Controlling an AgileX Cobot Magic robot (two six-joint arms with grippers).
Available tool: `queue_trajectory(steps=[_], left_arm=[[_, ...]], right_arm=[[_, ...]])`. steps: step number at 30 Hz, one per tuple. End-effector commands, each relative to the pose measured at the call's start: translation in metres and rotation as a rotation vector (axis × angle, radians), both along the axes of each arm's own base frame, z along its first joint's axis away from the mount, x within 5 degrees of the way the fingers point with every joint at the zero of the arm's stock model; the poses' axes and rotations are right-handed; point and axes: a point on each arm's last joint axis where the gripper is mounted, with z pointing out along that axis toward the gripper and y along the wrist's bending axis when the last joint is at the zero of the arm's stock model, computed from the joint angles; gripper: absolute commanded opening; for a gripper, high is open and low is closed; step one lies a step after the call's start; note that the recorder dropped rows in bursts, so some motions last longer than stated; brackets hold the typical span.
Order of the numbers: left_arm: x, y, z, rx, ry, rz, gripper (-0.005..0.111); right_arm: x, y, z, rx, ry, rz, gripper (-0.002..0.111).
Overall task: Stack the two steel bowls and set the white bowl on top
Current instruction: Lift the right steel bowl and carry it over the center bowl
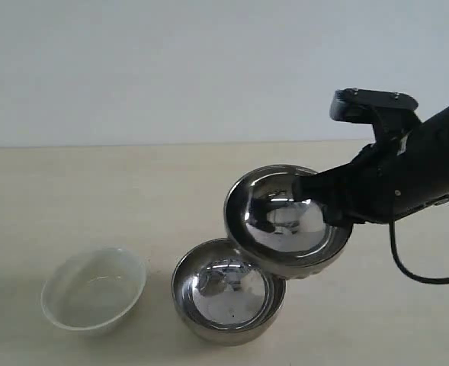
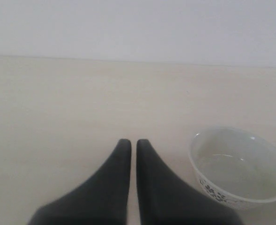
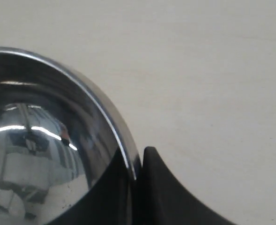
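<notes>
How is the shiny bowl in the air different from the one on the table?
The lifted steel bowl hangs midair; the resting steel bowl sits on the table. The lifted one tilts; the resting one is level. The right end effector pinches the lifted one's rim; no end effector holds the resting one. Both are round and mirror-shiny.

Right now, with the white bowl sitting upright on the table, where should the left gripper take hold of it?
Probably the rim of the white bowl, from above: it stands mouth up with a thin flared wall, so one finger goes inside, one outside. The left gripper is shut and must open first. The right gripper pinches its steel bowl that way.
</notes>
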Motion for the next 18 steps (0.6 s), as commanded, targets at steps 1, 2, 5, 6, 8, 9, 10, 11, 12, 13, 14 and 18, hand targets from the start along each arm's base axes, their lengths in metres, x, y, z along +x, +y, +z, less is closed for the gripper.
queue_trajectory(steps=[1, 2, 5, 6, 8, 9, 10, 11, 12, 13, 14, 18], left_arm=[[0.000, 0.000, 0.000, -0.005, -0.007, -0.003, 0.004], [0.000, 0.000, 0.000, -0.005, -0.007, -0.003, 0.004], [0.000, 0.000, 0.000, -0.005, -0.007, -0.003, 0.004], [0.000, 0.000, 0.000, -0.005, -0.007, -0.003, 0.004], [0.000, 0.000, 0.000, -0.005, -0.007, -0.003, 0.004], [0.000, 0.000, 0.000, -0.005, -0.007, -0.003, 0.004], [0.000, 0.000, 0.000, -0.005, -0.007, -0.003, 0.004], [0.000, 0.000, 0.000, -0.005, -0.007, -0.003, 0.004], [0.000, 0.000, 0.000, -0.005, -0.007, -0.003, 0.004], [0.000, 0.000, 0.000, -0.005, -0.007, -0.003, 0.004], [0.000, 0.000, 0.000, -0.005, -0.007, -0.003, 0.004], [0.000, 0.000, 0.000, -0.005, -0.007, -0.003, 0.004]], right_arm=[[-0.009, 0.026, -0.001, 0.042, -0.018, 0.052, 0.000], [-0.010, 0.032, -0.001, 0.050, -0.025, 0.063, 0.000], [-0.010, 0.040, -0.006, 0.059, -0.030, 0.074, 0.000], [-0.009, 0.042, -0.009, 0.059, -0.030, 0.077, 0.000], [-0.006, 0.044, -0.016, 0.055, -0.018, 0.073, 0.000], [-0.004, 0.046, -0.023, 0.048, -0.007, 0.071, 0.000], [-0.002, 0.047, -0.027, 0.044, -0.004, 0.070, 0.000], [0.000, 0.048, -0.032, 0.041, 0.000, 0.068, 0.000], [0.001, 0.048, -0.033, 0.040, -0.001, 0.067, 0.000], [0.002, 0.049, -0.036, 0.037, 0.005, 0.067, 0.000], [0.003, 0.049, -0.039, 0.034, 0.009, 0.066, 0.000], [0.005, 0.050, -0.046, 0.022, 0.023, 0.068, 0.000]])
